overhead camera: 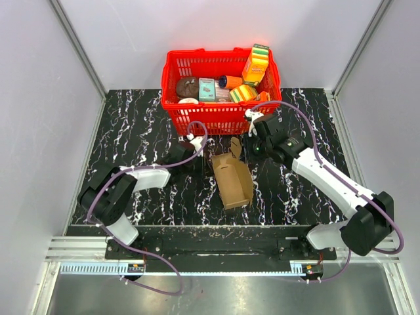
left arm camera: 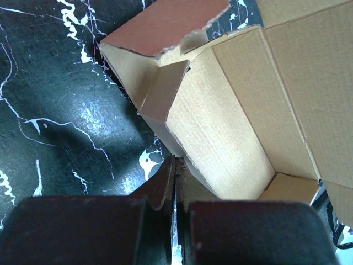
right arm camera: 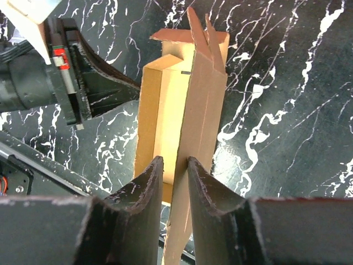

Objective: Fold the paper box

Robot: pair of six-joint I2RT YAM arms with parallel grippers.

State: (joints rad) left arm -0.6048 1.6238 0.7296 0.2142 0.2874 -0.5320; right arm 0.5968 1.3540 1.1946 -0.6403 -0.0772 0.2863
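Note:
The paper box (overhead camera: 234, 180) is plain brown cardboard, half formed, lying open-topped in the middle of the marbled table. One long panel (right arm camera: 201, 105) stands upright along its right side. My right gripper (right arm camera: 175, 159) straddles that panel from above. Its right finger touches the cardboard, a gap remains at its left finger, and its jaws are open. In the top view this gripper (overhead camera: 249, 146) is at the box's far end. My left gripper (left arm camera: 176, 161) is shut with nothing between its fingers. Its tips sit against the outside of the box's left wall (left arm camera: 165, 105), near a folded corner flap.
A red plastic basket (overhead camera: 220, 119) holding several colourful packages stands just behind the box, close to both wrists. Pale walls enclose the table on the left, right and back. Both arms' purple cables (overhead camera: 197, 128) loop above the table near the basket.

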